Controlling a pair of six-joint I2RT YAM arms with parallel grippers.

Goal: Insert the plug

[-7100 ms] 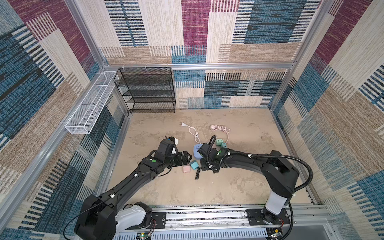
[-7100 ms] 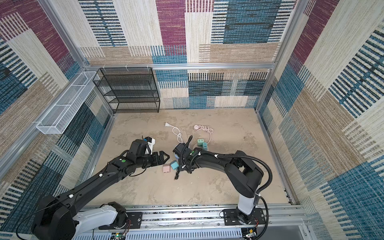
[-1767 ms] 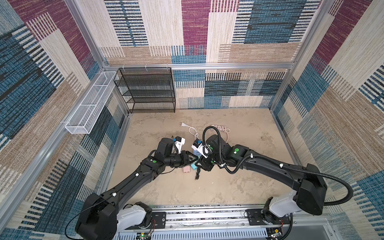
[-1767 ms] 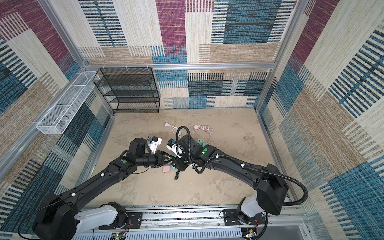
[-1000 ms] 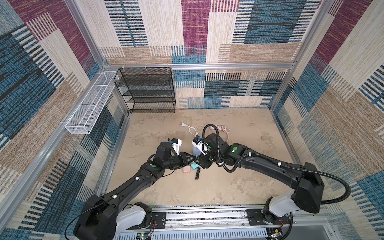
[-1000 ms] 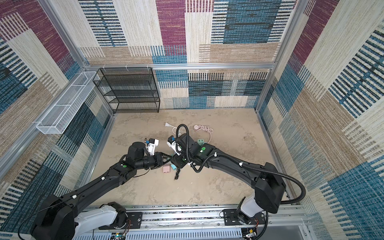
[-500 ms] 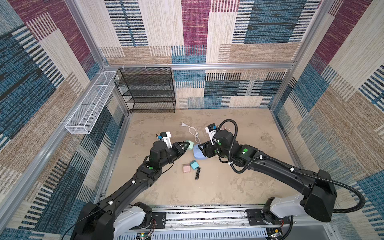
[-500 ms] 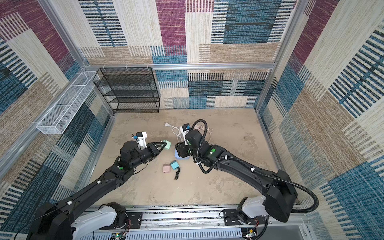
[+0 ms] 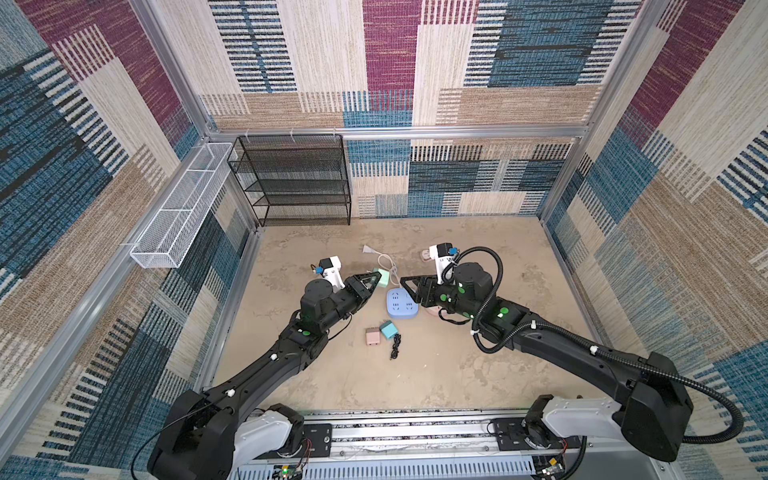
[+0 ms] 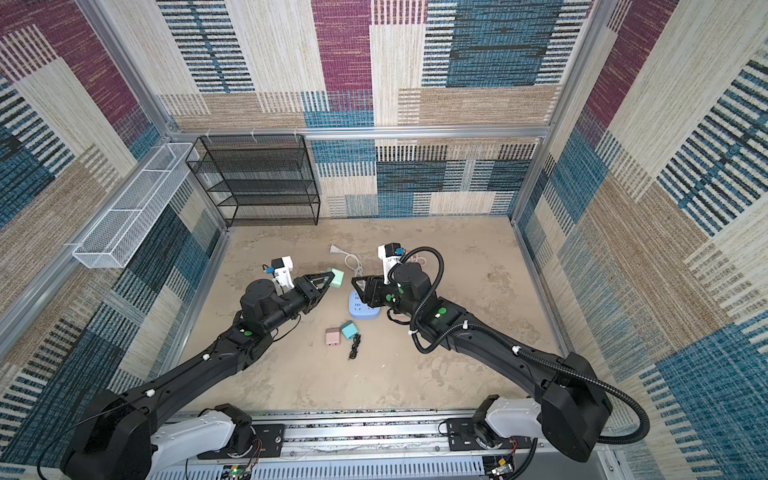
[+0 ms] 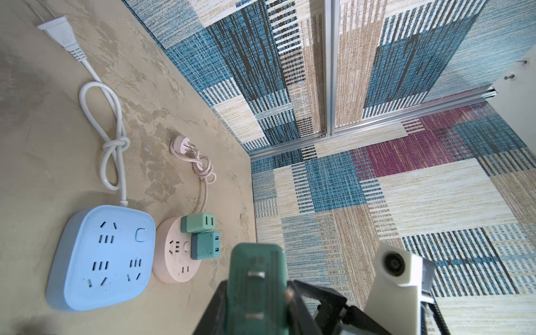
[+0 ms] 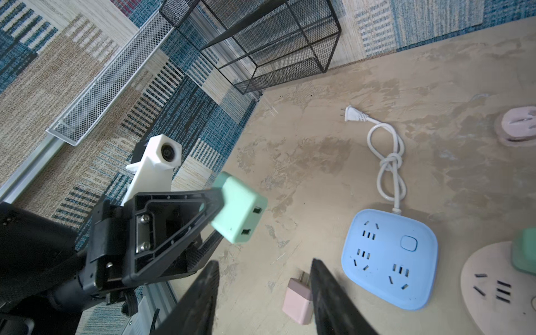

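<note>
Mint-green plug, clamped in the left claw above the desk; only the left wrist view shows its 2 prongs. Rightward: blue power strip, then the right claw, apart, empty, over a pink round strip.

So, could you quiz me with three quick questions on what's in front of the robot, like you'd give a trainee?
1. True or false: the left gripper holds a mint-green charger above the table.
2. How many green chargers are plugged into the pink round power strip? A) none B) two C) four
3. Fill in: the white cord of the blue power strip is tied in a ____.
Key: 1 true; 2 B; 3 knot.
</note>
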